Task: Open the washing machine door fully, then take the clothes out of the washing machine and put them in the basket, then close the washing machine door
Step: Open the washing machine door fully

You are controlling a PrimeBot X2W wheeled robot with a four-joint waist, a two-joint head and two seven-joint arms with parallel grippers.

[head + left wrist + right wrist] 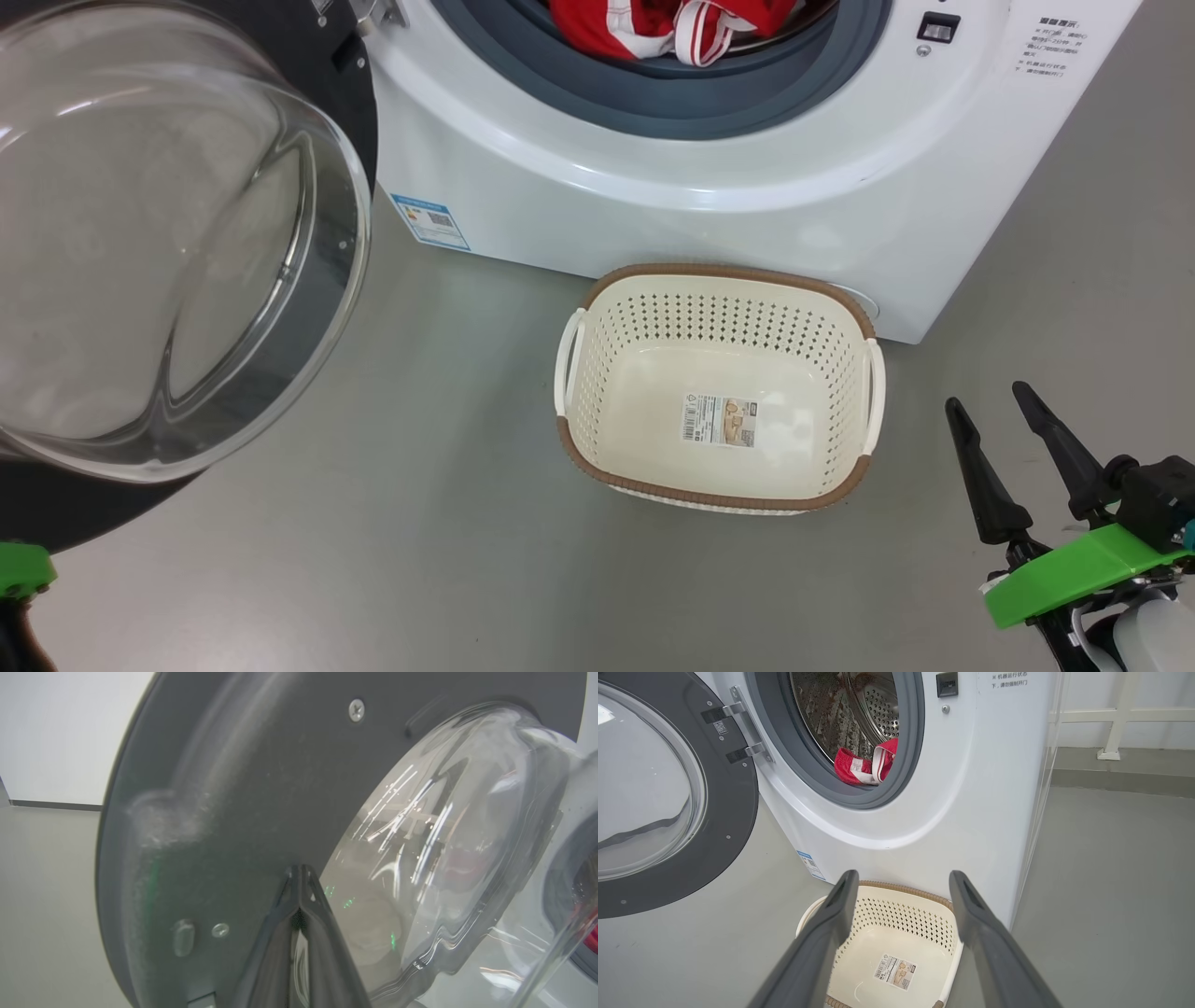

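Note:
The washing machine door (168,243) stands swung open at the left, its clear glass bowl facing me. The white washing machine (653,205) fills the top, and red clothes (653,28) with white trim lie at its grey-ringed mouth. In front of it on the floor sits the cream basket (728,273), holding nothing but its paper label. My right gripper (986,397) hovers open at the lower right, beside the basket. In the right wrist view the right gripper (902,879) points over the basket (901,914) toward the clothes (859,765). My left gripper (299,870) is shut, tips at the door's dark inner rim (243,788).
Grey floor spreads left of the basket and right of the machine (971,788). A small blue label (431,221) marks the machine's lower left corner. A white rail (1111,718) runs along the wall at the far right. The open door (733,812) overhangs the floor at left.

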